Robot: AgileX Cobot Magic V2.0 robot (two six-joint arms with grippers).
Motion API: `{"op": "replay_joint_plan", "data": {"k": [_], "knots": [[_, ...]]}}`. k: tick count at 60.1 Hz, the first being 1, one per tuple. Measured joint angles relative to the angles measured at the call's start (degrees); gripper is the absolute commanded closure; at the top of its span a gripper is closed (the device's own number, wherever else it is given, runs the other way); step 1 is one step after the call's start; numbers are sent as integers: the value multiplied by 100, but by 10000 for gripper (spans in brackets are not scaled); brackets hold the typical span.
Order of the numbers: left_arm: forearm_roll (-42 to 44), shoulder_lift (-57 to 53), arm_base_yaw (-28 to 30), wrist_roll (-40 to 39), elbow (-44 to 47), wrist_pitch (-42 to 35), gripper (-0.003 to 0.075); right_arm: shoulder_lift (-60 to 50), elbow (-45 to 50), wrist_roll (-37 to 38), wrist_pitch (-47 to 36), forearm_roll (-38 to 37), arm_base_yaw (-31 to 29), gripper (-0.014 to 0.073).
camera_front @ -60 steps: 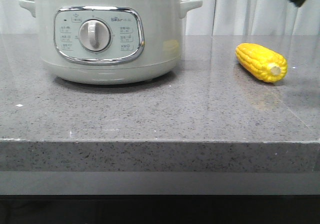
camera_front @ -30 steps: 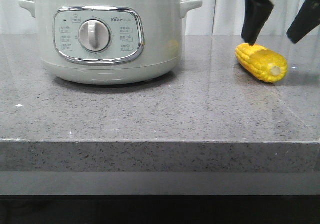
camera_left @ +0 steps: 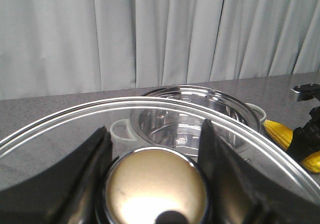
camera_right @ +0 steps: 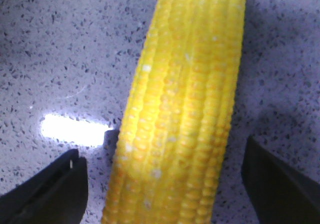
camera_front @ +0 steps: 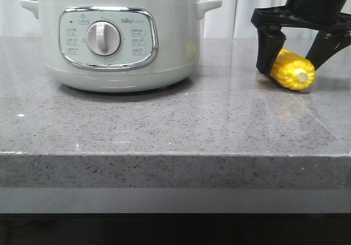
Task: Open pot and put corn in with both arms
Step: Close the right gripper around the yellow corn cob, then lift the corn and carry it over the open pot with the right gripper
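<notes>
The corn (camera_front: 294, 73) is lying on the grey counter (camera_front: 175, 124), well to the right of the pot (camera_front: 118, 39), and it is straddled by the right tool (camera_front: 296, 58), spread wide with a finger on each side and gaps showing to both. The pot stands uncovered, its steel inside bared. Its glass lid (camera_left: 65, 129) is gripped by the knob (camera_left: 156, 186) in the left tool (camera_left: 155, 159), raised near the pot.
</notes>
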Motion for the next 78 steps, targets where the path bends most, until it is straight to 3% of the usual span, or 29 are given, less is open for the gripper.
{"op": "replay_joint_plan", "data": {"k": [10,19,22,42,57,78], "knots": [[0,0,0,0,0,0,532,21,-12,0,163,0,0,-3],[0,0,0,0,0,0,532,30,-12,12,262,0,0,248],[0,0,0,0,0,0,532,30,-12,12,262,0,0,279],[0,0,0,0,0,0,532,-76,-12,12,421,0,0,281],[0,0,0,0,0,0,532,-1041,-22,-63,540,0,128,281],[0,0,0,0,0,0,532,-1774,-1318,-271,765,48,1147,281]]}}
